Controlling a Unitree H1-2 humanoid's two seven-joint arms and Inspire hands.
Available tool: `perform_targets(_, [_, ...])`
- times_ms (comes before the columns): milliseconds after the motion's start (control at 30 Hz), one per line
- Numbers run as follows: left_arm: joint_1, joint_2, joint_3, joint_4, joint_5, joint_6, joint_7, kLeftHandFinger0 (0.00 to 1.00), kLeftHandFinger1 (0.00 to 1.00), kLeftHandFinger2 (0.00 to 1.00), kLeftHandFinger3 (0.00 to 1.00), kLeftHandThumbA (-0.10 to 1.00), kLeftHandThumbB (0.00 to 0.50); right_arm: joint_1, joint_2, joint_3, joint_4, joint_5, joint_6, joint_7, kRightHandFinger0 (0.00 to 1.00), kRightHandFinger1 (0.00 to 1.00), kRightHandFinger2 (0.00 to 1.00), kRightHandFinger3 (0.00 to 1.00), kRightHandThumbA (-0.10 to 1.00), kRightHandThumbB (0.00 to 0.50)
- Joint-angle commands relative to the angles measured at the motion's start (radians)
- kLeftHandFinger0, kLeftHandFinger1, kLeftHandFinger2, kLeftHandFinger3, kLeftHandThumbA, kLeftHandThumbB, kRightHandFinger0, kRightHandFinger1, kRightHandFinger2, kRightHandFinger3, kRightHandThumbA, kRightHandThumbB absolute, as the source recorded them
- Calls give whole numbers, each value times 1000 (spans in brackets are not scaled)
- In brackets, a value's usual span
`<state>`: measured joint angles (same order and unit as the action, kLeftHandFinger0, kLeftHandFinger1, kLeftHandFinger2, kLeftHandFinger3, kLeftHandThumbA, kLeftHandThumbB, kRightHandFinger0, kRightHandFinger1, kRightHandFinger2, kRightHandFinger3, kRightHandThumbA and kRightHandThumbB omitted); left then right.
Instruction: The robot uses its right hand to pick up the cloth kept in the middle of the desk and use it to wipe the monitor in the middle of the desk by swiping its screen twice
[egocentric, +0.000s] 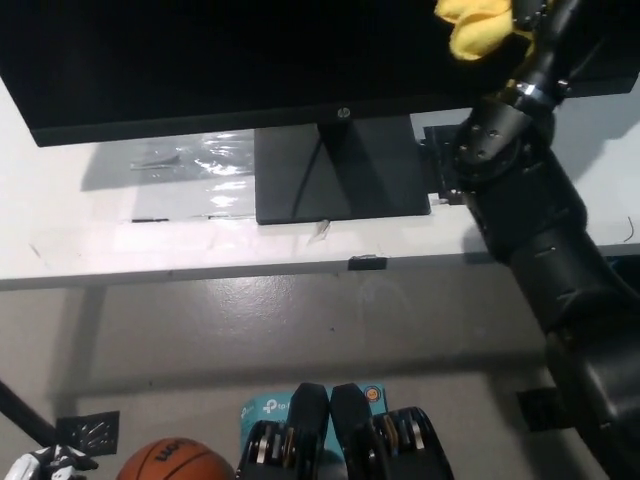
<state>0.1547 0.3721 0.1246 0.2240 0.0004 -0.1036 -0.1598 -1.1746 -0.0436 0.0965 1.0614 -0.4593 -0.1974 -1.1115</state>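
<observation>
Nearest, at the bottom left corner, the white left hand rests low beside a basketball on the floor; I cannot tell whether it is open or closed. The black right arm rises from the lower right, crosses the near edge of the white desk, and stretches steeply up and far toward the monitor. At the top edge, the right hand grips the yellow cloth against the right part of the dark screen.
</observation>
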Motion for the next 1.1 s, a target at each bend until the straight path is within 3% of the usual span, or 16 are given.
perform_targets(0, [7,28,-3,-23,6,-5,-12,681,667,54,0,606,500,-135,89,53,-1,-25,-74,15,0,0,229,102,-100,205])
perform_targets(33, [6,29,-4,-17,7,-9,-12,682,668,54,0,606,500,-146,110,64,-3,-31,-69,13,0,0,235,119,-100,181])
perform_targets(100, [5,29,-8,-15,10,-9,-11,691,680,65,0,611,500,-156,135,71,-6,-30,-59,11,0,0,228,98,-100,168])
perform_targets(233, [-2,21,-14,-6,4,-12,-13,698,683,68,0,601,500,-184,203,108,10,-37,-76,1,0,0,252,161,-100,153])
perform_targets(267, [-4,21,-16,-4,7,-14,-11,689,671,62,0,602,500,-190,218,119,11,-44,-65,-1,0,0,232,176,-100,127])
perform_targets(300, [-8,21,-17,7,6,-25,-11,671,652,52,0,604,500,-194,233,127,15,-41,-65,5,0,0,237,137,-100,101])
perform_targets(367, [-10,23,-20,13,8,-33,-12,655,639,46,0,618,500,-205,258,150,35,-50,-74,-5,0,0,273,88,-100,109])
perform_targets(500, [-10,28,-24,10,17,-33,-7,646,645,61,0,639,500,-220,283,181,62,-60,-73,-22,0,0,285,68,-100,84])
perform_targets(600, [-11,29,-26,23,21,-43,-6,655,651,73,0,647,500,-215,278,204,73,-72,-81,-24,0,0,329,86,-100,154])
perform_targets(667, [-11,29,-26,25,21,-42,-5,665,656,78,6,649,500,-213,275,207,79,-70,-86,-25,0,0,329,73,-100,161])
perform_targets(700, [-8,28,-25,19,17,-41,-8,654,647,63,0,664,500,-201,254,215,74,-82,-76,-23,0,0,350,78,-100,232])
perform_targets(733, [-7,29,-26,15,23,-38,-6,652,646,63,0,665,500,-198,247,217,73,-83,-79,-22,0,0,350,79,-100,229])
perform_targets(800, [-5,30,-23,17,19,-42,-6,659,659,63,0,661,500,-188,224,230,68,-93,-83,-9,0,0,380,116,-100,217])
perform_targets(867, [-4,27,-18,14,12,-28,-6,676,675,66,0,641,500,-179,205,241,61,-99,-77,3,0,0,472,230,-100,167])
perform_targets(933, [3,25,-14,11,6,-32,-6,691,676,67,0,628,500,-156,156,262,52,-116,-93,13,0,7,542,506,-100,94])
perform_targets(1067, [13,28,-11,11,14,-44,-1,689,679,66,1,643,500,-125,74,302,41,-155,-76,11,0,12,540,633,-100,132])
